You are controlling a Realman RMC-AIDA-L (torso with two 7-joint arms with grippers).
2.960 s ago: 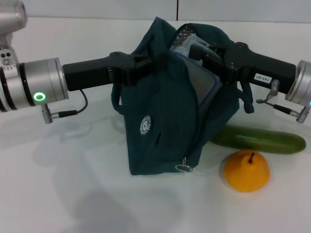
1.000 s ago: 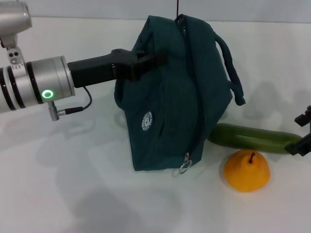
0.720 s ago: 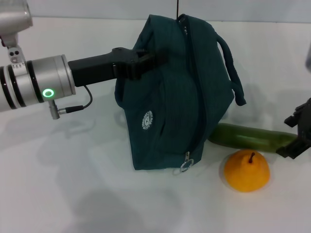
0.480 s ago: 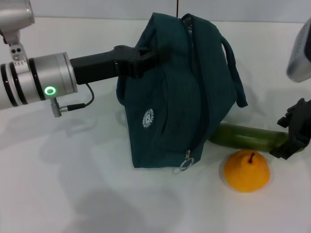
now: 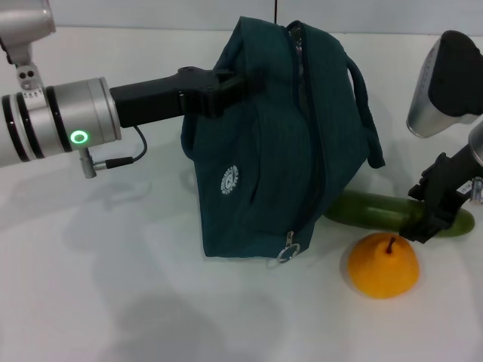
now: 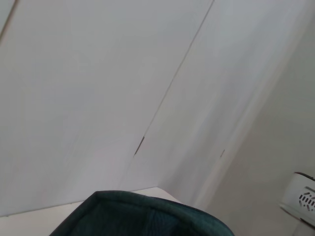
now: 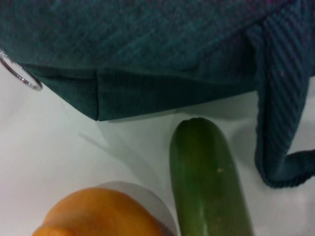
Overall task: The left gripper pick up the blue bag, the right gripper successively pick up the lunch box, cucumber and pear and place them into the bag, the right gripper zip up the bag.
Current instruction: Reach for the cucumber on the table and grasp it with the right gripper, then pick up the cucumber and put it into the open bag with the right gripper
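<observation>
Holding the bag (image 5: 279, 143) up by its top edge with my left gripper (image 5: 226, 84), clamped on the fabric, so it hangs with its bottom corner resting on the table (image 5: 113, 286). My right gripper (image 5: 426, 219) is down at the cucumber (image 5: 370, 211), over the end farthest from the bag. Honestly can't tell whether its fingers are spread or closed around it.

The cucumber lies flat, its other end tucked just under the bag's hanging side. The pear (image 5: 383, 264) sits right beside my right gripper, on the side nearer me. No lunch box anywhere outside the bag, so I'd guess it's already inside.

What worries me: grabbing a long smooth cucumber near one end means it could swing or slip out on the lift. The pear is close enough to get nudged and roll. And the bag's loose handle (image 5: 366, 113) dangles right where I'd carry the cucumber up.
</observation>
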